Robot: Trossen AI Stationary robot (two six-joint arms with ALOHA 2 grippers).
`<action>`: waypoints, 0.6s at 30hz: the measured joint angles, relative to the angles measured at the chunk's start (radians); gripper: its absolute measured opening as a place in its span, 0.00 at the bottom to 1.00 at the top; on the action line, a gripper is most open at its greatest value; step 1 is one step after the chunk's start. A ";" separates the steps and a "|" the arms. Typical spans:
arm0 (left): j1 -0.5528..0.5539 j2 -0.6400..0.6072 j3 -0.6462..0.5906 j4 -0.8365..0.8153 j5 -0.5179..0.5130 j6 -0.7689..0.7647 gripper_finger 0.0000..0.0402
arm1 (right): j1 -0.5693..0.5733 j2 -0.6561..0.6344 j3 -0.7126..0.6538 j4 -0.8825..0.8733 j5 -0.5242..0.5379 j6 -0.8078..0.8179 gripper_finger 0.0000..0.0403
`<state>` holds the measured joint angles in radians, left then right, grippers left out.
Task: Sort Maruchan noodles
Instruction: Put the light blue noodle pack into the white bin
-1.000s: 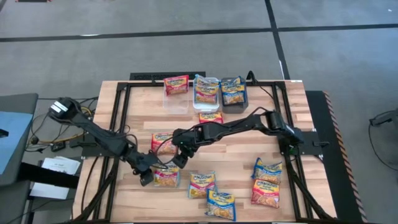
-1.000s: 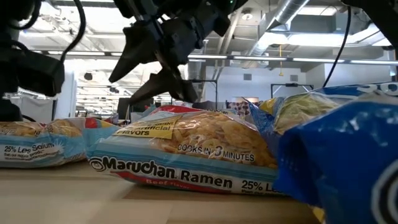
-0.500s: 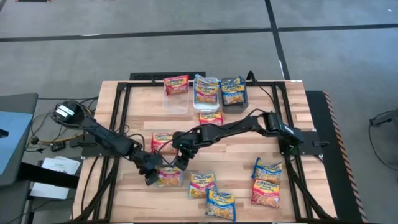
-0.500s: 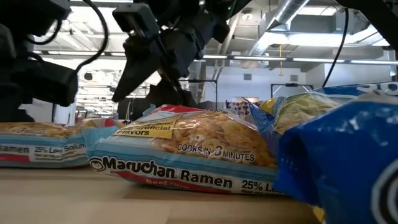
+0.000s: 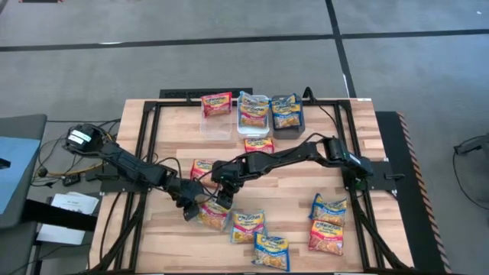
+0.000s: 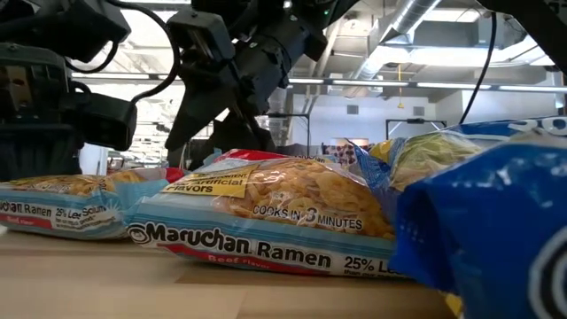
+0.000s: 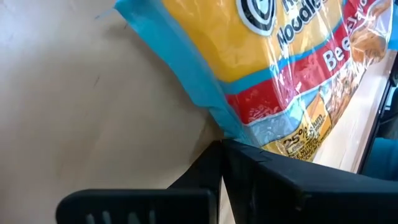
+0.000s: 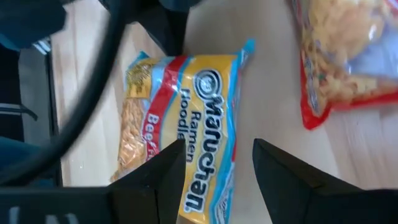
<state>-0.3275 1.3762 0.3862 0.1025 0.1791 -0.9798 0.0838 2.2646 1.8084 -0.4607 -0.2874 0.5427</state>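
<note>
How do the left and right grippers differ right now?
The left gripper has its fingers shut, with their tips against the edge of a beef packet lying on the table; the right gripper has its fingers open and holds nothing. The left gripper reaches the packet from the table's left side; the right gripper sits over it, reaching in from the right. Both are dark two-finger grippers meeting at that same packet.

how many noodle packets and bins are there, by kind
noodle packets loose on the table: 7
noodle packets showing in bins: 3
bins: 3
total: 13 things, 10 of them packets
</note>
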 joint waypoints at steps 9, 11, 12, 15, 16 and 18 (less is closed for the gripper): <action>0.003 -0.036 -0.002 0.011 0.033 -0.001 0.00 | 0.028 0.000 0.000 -0.039 0.000 0.087 0.52; 0.003 -0.061 -0.002 0.009 0.029 -0.001 0.00 | 0.035 0.000 0.000 -0.039 0.000 0.104 0.52; 0.003 -0.077 -0.002 0.005 0.027 -0.001 0.00 | 0.035 0.000 0.000 -0.039 0.000 0.118 0.52; 0.003 -0.128 -0.002 -0.004 0.026 -0.005 0.00 | 0.035 -0.001 0.000 -0.056 0.014 0.147 0.52; 0.003 -0.144 -0.002 -0.012 0.026 -0.009 0.00 | 0.034 -0.001 0.000 -0.066 0.024 0.155 0.52; 0.003 -0.170 -0.002 -0.025 0.026 -0.013 0.00 | 0.032 0.002 0.000 -0.075 0.026 0.164 0.52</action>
<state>-0.3248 1.2066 0.3847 0.0773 0.2050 -0.9924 0.1162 2.2671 1.8084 -0.5352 -0.2614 0.7067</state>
